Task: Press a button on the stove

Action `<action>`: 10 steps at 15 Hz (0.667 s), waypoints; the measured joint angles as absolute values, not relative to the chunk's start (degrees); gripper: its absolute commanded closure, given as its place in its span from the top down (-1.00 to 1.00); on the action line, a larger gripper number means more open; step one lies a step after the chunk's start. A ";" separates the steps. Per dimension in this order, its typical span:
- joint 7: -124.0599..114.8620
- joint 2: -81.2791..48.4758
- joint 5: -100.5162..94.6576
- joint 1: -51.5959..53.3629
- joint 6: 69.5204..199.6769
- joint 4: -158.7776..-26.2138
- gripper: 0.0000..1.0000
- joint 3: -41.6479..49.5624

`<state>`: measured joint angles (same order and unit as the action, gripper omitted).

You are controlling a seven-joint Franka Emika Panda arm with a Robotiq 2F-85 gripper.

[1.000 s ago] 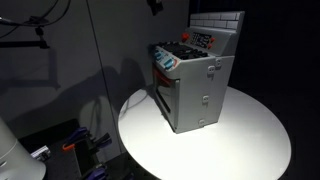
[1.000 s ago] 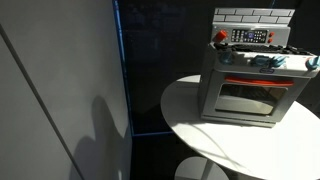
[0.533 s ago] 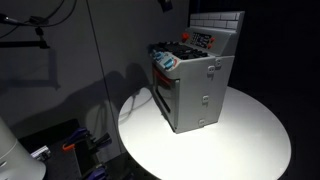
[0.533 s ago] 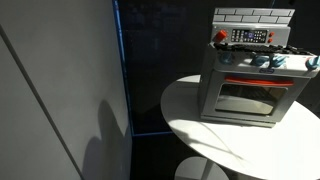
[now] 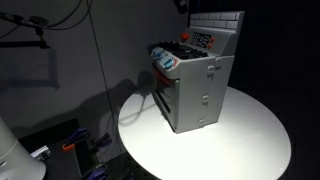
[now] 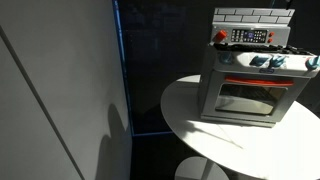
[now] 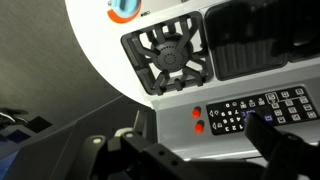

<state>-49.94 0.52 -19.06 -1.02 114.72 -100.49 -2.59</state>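
Sliding along the top edge in an exterior view, the gripper now sits closer to the stove's tiled back panel than it did 1 second ago. The shadow on the grey wall has also crept toward the table. Only a dark sliver of the gripper shows up there.

The stove has not budged. It stands on the round white table, toward the rim nearest the wall, with its oven door facing outward in both exterior views.

From the wrist view, the 2 fingers are spread well apart and hold nothing. They hang above the stove's control strip. Between them I can see 2 red buttons and a dark keypad, with a black burner grate beyond.

The room is dim apart from the lit tabletop. Cables loop across the upper wall. Blue and orange clamps sit on the dark stand below, next to something white in the corner. A 2nd white disc shows beneath the table.
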 measured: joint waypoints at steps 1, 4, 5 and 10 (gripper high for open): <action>-50.61 -0.46 -19.40 -1.02 114.85 -99.96 1.00 -2.22; -51.70 -3.27 -19.60 -1.00 116.01 -98.40 1.00 -1.12; -51.80 -4.14 -19.60 -1.00 116.71 -97.91 1.00 -0.78; -52.25 -8.25 -19.60 -0.88 119.80 -95.37 1.00 0.79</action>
